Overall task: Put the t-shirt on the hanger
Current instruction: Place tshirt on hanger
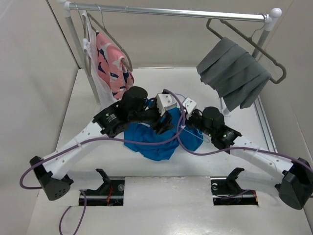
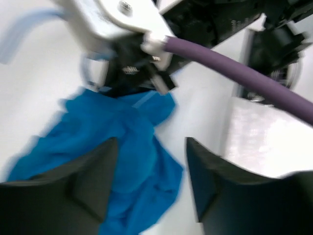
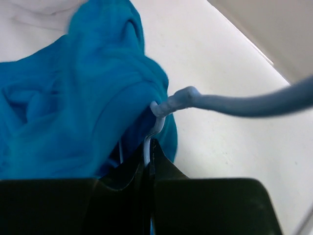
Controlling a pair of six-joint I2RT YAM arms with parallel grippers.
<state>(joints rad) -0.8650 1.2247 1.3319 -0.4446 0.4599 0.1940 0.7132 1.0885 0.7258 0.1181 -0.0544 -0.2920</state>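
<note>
The bright blue t-shirt [image 1: 151, 141] lies bunched on the white table between my two arms. In the right wrist view the t-shirt [image 3: 73, 98] hangs over the thin light-blue hanger [image 3: 234, 104], whose hook sticks out to the right. My right gripper [image 3: 150, 145] is shut on the hanger's wire neck just below the hook. My left gripper [image 2: 151, 143] hovers open over the t-shirt [image 2: 127, 147], with cloth showing in the gap and nothing pinched. A blurred stretch of the hanger [image 2: 19, 35] shows at the upper left of the left wrist view.
A clothes rail [image 1: 171, 12] crosses the back. A pink patterned garment [image 1: 111, 63] hangs at its left and a pleated grey garment [image 1: 234, 73] at its right, both on thicker hangers. A purple cable [image 1: 205, 151] loops across the t-shirt. Walls close in on both sides.
</note>
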